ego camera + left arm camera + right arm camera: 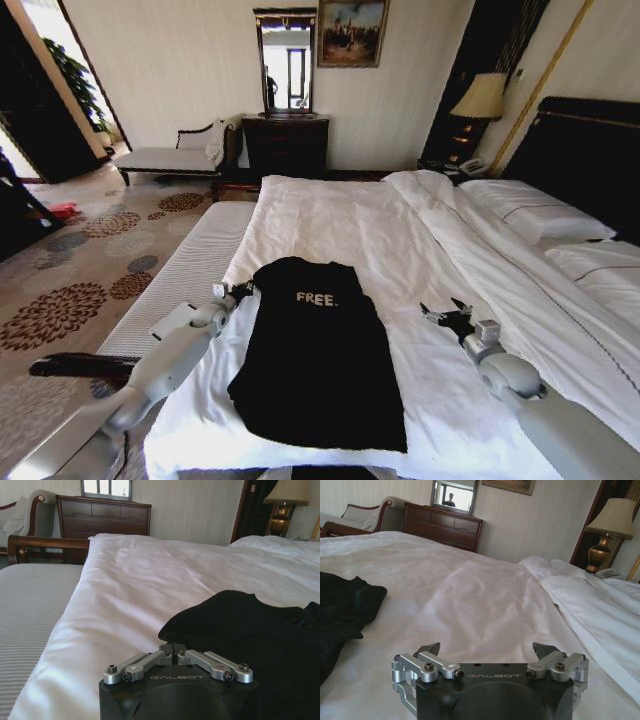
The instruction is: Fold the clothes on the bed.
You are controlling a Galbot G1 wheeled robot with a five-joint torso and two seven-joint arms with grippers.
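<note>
The clothes are one black T-shirt (320,370) with white "FREE" lettering, lying flat in a narrow, sleeves-in shape near the foot of the bed (340,220), on its white duvet. My left gripper (243,291) is at the shirt's upper left corner. In the left wrist view its fingers (173,650) are drawn together right at the black fabric's (250,630) edge, shut on it. My right gripper (442,316) rests over bare duvet to the right of the shirt, a hand's width away. It is open (487,647) with nothing between its fingers, and the shirt (345,605) lies off to its side.
A narrow white padded bench (180,270) runs along the bed's left side. Pillows (540,210) and a dark headboard (590,150) lie at the right. A dark dresser (285,145), a pale chaise (170,155) and a lamp (480,100) stand by the far wall.
</note>
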